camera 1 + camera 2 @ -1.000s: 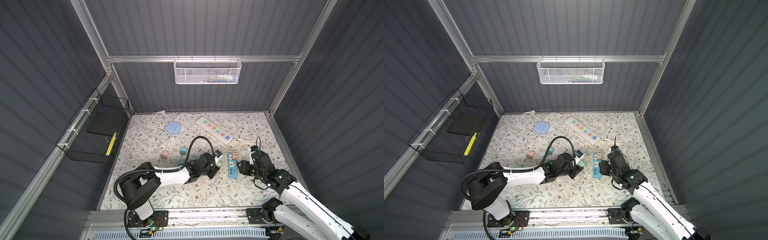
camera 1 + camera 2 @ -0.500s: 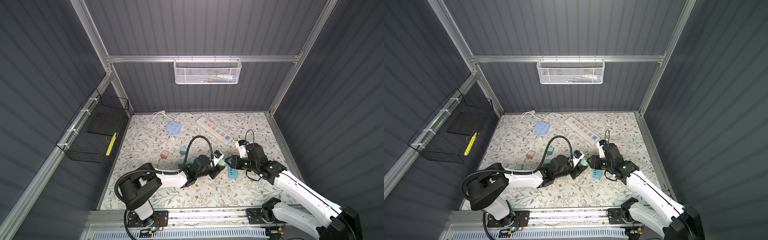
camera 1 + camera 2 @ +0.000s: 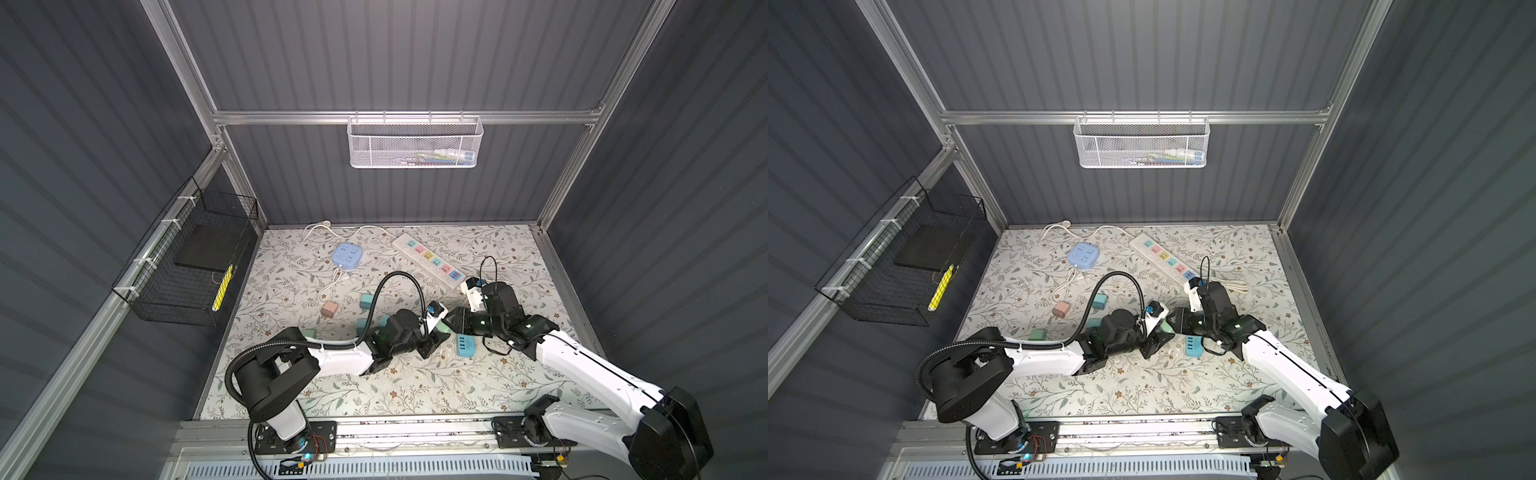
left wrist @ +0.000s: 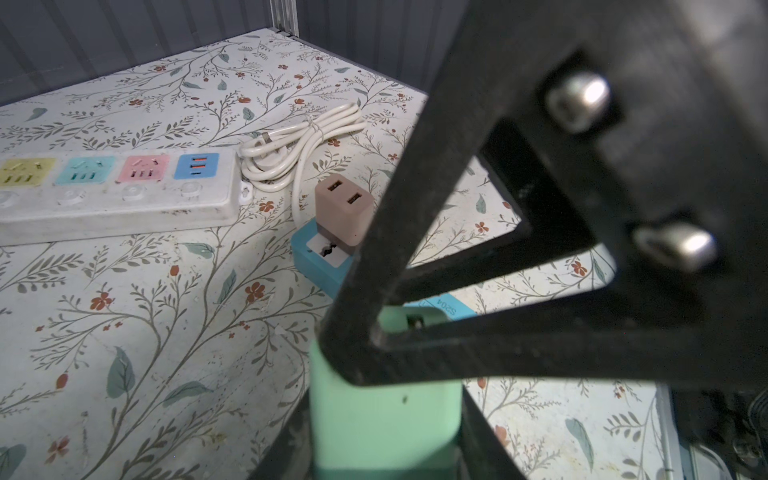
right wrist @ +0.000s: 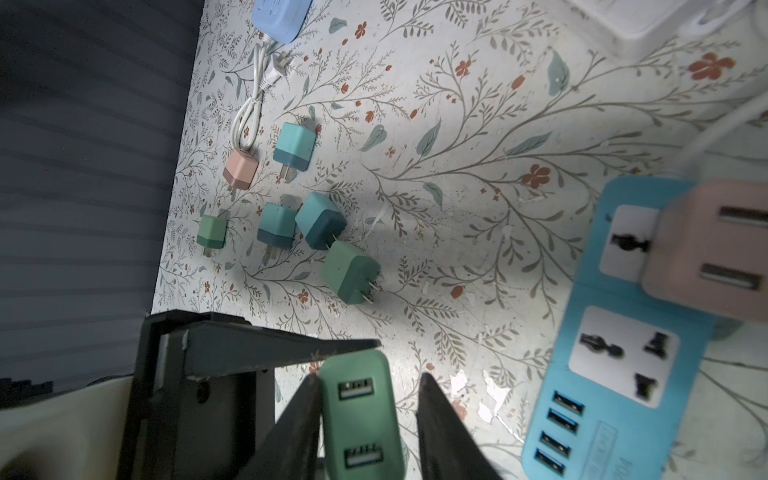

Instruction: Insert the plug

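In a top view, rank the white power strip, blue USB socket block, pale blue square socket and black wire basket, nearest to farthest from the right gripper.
From the right gripper:
1. blue USB socket block, right beside it, toward the front
2. white power strip, behind it
3. pale blue square socket, back left
4. black wire basket, on the left wall

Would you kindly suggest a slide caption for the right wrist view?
Right gripper open around the green plug, beside a blue power strip with a pink plug in one socket.
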Robot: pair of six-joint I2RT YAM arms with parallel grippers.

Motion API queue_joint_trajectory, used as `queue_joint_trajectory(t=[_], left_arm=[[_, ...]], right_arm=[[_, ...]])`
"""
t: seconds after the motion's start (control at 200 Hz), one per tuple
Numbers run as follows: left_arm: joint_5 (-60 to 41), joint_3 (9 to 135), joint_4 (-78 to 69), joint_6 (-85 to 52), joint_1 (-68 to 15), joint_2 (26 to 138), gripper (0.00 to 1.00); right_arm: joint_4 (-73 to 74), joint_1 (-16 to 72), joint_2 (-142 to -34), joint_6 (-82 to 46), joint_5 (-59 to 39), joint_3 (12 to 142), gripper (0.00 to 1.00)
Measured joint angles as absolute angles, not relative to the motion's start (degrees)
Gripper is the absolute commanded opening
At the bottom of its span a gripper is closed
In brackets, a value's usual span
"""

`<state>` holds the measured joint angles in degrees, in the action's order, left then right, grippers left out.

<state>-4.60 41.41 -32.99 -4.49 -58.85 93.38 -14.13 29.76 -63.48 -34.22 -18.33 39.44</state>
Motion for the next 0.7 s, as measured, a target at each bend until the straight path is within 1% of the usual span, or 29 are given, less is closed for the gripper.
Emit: queue_joint_trajectory(t=[0.055,0.115,0.235,0.405,0.48,0.515,0.565,0.62,0.675,0.7], left_arm=[[-4.6,41.4,-33.0,-4.5,-58.8,93.4,0.29],[-4.6,41.6,-33.0,-4.4,-58.8,93.4,0.29],[-4.6,42.0,-33.1,-4.2,-58.8,93.4,0.29],[-4.7,42.1,-32.8,-4.0,-58.8,93.4,0.29],[-5.4,42.1,-32.8,-4.1,-58.8,93.4,0.3],[-5.7,42.1,-32.8,-4.1,-58.7,93.4,0.34],[-5.8,42.2,-32.8,-4.1,-58.7,93.3,0.47],[-5.8,42.3,-32.8,-4.1,-58.7,93.3,0.53],[-4.6,42.6,-32.7,-4.1,-58.8,93.3,0.63],[-3.8,42.7,-32.6,-4.1,-58.8,93.2,0.66]], right_arm=[[-14.0,29.8,-63.5,-34.5,-18.5,39.4,0.37],[-13.9,29.8,-63.5,-34.5,-19.2,39.4,0.41],[-13.5,29.8,-64.5,-34.5,-20.2,39.4,0.42],[-13.3,30.2,-65.8,-34.3,-21.1,39.4,0.3],[-13.5,30.3,-65.7,-32.9,-21.2,39.4,0.27],[-13.6,30.4,-65.5,-32.6,-21.1,39.4,0.25],[-13.8,30.4,-65.1,-32.5,-20.9,39.4,0.24],[-13.9,30.5,-64.8,-32.6,-20.4,39.4,0.24],[-14.2,30.7,-63.7,-33.2,-19.1,39.4,0.23],[-14.3,30.8,-63.0,-33.3,-18.5,39.4,0.22]])
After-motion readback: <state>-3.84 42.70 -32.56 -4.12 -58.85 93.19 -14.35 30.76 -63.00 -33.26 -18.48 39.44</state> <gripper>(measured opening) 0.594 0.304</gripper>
